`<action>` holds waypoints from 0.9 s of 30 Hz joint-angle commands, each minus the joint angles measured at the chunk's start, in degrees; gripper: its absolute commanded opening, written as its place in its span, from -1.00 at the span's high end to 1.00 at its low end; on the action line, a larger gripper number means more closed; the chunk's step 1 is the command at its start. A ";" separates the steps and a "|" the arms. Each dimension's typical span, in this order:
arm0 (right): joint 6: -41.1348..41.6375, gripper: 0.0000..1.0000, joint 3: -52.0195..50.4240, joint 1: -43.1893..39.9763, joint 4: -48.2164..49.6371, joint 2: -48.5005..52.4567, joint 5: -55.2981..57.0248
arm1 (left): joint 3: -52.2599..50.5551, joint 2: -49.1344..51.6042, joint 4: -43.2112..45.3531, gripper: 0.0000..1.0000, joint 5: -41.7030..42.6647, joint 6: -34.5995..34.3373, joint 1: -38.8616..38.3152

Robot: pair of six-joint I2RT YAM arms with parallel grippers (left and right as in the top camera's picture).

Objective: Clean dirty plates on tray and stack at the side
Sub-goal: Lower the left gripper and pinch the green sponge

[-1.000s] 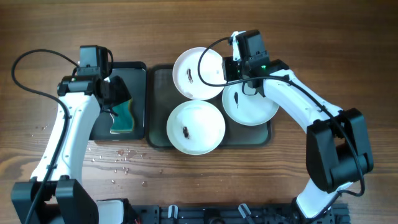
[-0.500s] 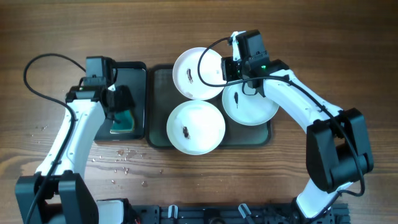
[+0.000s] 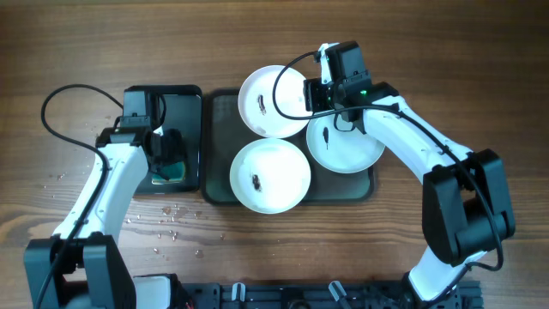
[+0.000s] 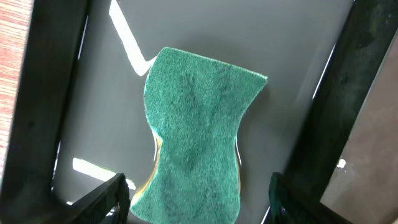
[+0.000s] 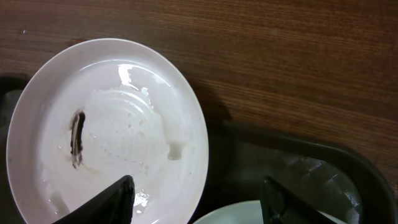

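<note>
a wooden table (image 3: 429, 51) bears the grey-green tray (image 3: 218, 129), which holds three smeared white plates (image 3: 270, 176). just beside it, a black tray (image 3: 190, 112) holds a green sponge (image 4: 196, 143). the left gripper (image 4: 196, 199) is spread wide over the sponge. the right gripper (image 5: 196, 202) is spread wide above the far plate (image 5: 137, 106).

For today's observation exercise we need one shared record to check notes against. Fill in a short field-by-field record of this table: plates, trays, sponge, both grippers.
Plates: far plate, near plate, right plate; all white, each with a dark smear
Tray: grey tray holds the plates; the far plate overhangs its rim
Sponge: green sponge lying in the black tray
Left gripper: open, above the sponge
Right gripper: open, over the far plate's edge
Table: water drops on the wood
</note>
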 commanded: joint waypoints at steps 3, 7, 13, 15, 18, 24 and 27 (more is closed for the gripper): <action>-0.70 -0.32 -0.59 0.13 0.26 1.05 0.39 | -3.54 0.44 4.61 -0.35 0.50 2.54 -0.15; -0.70 -0.33 -0.59 0.13 0.26 1.05 0.37 | -4.72 0.44 6.84 -0.34 0.52 4.61 -0.15; -0.70 -0.34 -0.59 0.13 0.26 1.05 0.37 | -6.12 0.50 8.33 -0.30 0.52 5.27 -0.15; -0.68 -0.34 -0.59 0.13 0.26 1.05 0.37 | -7.10 0.72 10.43 -0.30 0.52 5.25 -0.15; -0.68 -0.36 -0.59 0.13 0.26 1.05 0.37 | -8.07 0.94 11.58 -0.18 0.52 5.25 -0.15; -0.68 -0.39 -0.59 0.13 0.26 1.05 0.37 | -8.11 2.23 11.93 -0.07 0.50 6.51 -0.15; -0.70 -0.40 -0.59 0.13 0.26 1.05 0.37 | -8.11 3.15 11.96 -0.11 0.50 6.51 -0.15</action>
